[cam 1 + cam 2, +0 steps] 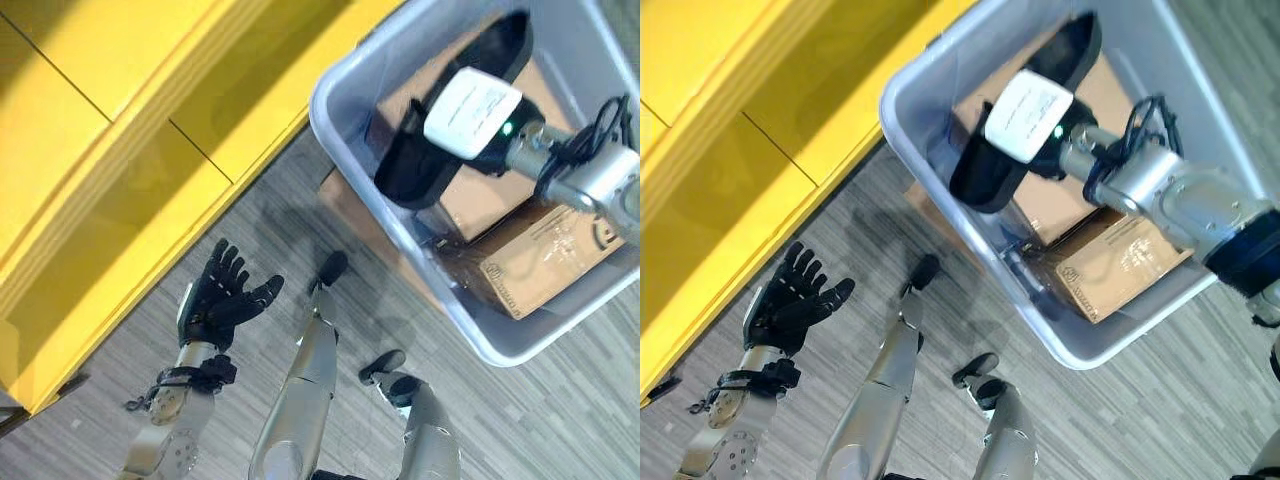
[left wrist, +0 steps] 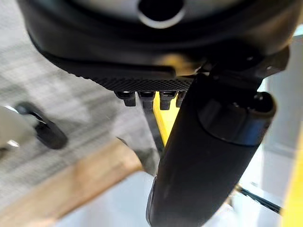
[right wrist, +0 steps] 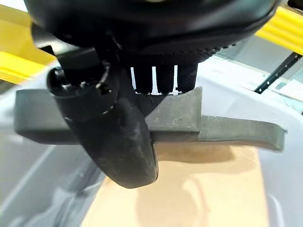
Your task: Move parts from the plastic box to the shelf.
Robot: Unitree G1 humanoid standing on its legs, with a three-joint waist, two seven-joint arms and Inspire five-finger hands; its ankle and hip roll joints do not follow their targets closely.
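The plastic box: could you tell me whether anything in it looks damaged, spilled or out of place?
Nothing stands out. The plastic box holds cardboard boxes lying flat, and the right hand grips a dark part above them.

shelf (image 1: 110, 130) left | plastic box (image 1: 345, 130) right, on brown stand | part (image 1: 440, 120) and cardboard (image 1: 520, 260) in box

Bright, even light; soft shadows on the floor (image 1: 300, 220); wrist views blurred close up.
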